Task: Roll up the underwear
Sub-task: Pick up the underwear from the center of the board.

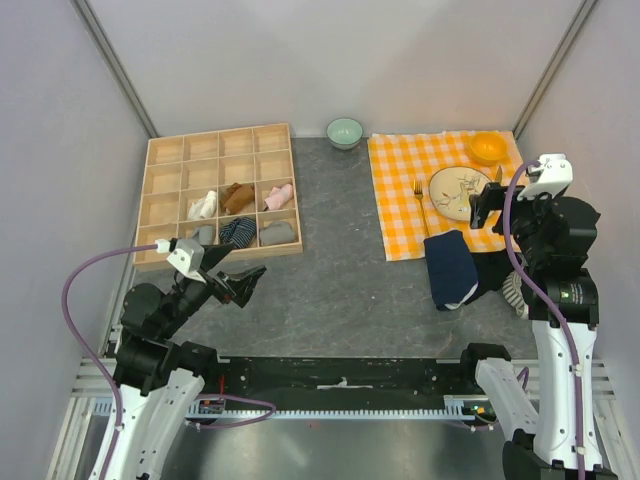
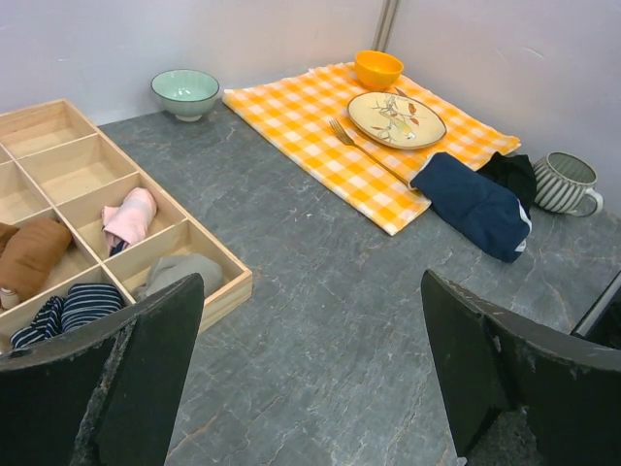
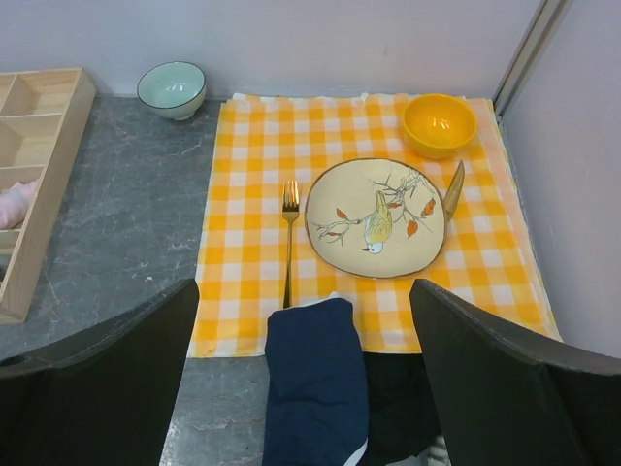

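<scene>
Top external: grey stone-look tabletop [image 1: 340, 280], pale walls [image 1: 300, 60] on three sides. Navy underwear [image 1: 450, 268] lies bundled at the checked cloth's [image 1: 400, 190] near edge. Left gripper [image 1: 250, 285] and right gripper [image 1: 487, 207] both spread wide, holding nothing.

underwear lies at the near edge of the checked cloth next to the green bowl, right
No: the underwear lies at the near edge of the checked cloth next to the fork, not the green bowl, which stands off the cloth. The right wrist view shows it.
</scene>
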Available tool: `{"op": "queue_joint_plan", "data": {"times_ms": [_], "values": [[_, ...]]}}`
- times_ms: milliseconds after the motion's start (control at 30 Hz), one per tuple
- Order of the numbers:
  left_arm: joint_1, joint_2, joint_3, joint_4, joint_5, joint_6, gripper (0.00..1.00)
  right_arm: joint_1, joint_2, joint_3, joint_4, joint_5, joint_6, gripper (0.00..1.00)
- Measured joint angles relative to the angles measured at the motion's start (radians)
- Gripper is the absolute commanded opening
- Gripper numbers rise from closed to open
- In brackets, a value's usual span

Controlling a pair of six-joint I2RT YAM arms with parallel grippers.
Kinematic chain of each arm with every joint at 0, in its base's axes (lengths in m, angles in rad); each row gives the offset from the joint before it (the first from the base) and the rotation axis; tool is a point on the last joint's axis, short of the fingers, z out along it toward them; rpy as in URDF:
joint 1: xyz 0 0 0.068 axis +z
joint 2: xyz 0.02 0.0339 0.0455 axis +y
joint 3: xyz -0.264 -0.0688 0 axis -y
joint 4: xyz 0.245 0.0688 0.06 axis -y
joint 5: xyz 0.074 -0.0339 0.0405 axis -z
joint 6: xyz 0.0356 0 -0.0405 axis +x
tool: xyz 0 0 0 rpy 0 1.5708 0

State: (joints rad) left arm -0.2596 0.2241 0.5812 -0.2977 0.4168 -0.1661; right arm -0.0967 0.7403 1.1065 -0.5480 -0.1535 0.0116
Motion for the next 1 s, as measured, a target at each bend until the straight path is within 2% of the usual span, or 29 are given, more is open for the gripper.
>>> {"op": "queue_joint_plan", "data": {"times_ms": [200, 367, 500, 667, 733, 867, 1000], "values": [[0.0, 0.0, -0.001, -0.001, -0.001, 0.0, 0.99, -0.001, 0.001, 0.0, -0.002, -0.062, -0.043, 0.98], [0.0, 0.0, -0.008, -0.001, -0.001, 0.0, 0.99, -0.005, 0.013, -0.003, -0.059, -0.229, -0.195, 0.98], [0.0, 0.003, -0.013, -0.001, -0.001, 0.0, 0.99, -0.005, 0.071, -0.019, -0.124, -0.275, -0.343, 0.98], [0.0, 0.036, -0.014, 0.0, -0.002, 0.0, 0.99, -0.004, 0.266, -0.07, -0.185, -0.216, -0.495, 0.98], [0.0, 0.045, -0.015, -0.002, -0.002, 0.0, 0.99, -0.003, 0.324, -0.108, -0.192, -0.173, -0.531, 0.95], [0.0, 0.047, -0.016, -0.003, -0.002, 0.0, 0.99, -0.002, 0.395, -0.15, -0.197, -0.103, -0.58, 0.82], [0.0, 0.047, -0.016, -0.003, -0.001, 0.0, 0.99, 0.006, 0.477, -0.162, -0.164, -0.064, -0.595, 0.78]]}}
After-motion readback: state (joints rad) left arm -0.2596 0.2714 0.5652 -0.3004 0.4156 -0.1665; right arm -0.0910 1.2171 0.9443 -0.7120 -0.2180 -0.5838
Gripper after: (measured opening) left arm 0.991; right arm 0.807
